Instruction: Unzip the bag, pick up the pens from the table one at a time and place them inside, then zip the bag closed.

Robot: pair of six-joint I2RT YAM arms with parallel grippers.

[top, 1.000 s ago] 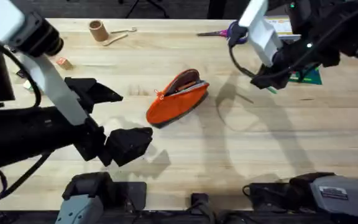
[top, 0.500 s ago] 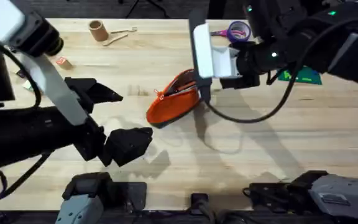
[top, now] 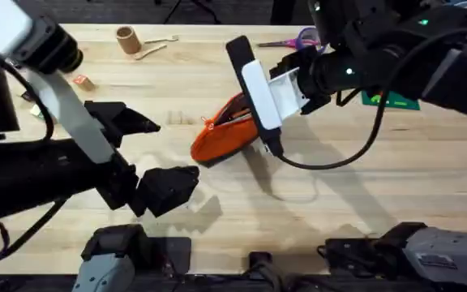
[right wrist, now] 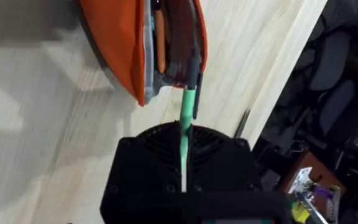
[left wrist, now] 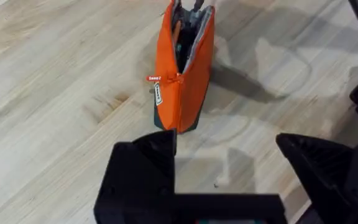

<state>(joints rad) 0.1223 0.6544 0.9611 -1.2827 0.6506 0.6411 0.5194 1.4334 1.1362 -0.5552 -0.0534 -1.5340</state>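
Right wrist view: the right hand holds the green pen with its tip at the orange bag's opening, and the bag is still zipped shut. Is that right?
Not quite. The bag is unzipped: the right wrist view shows its mouth gaping, with things already inside. The rest stands: the right hand holds the green pen, its tip at the opening.

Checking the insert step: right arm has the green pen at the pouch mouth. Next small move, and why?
Probably push the pen a little further into the open pouch, then let go. The right gripper holds the pen with its dark tip at the unzipped opening, most of the shaft outside. The left gripper sits open, clear of the pouch.
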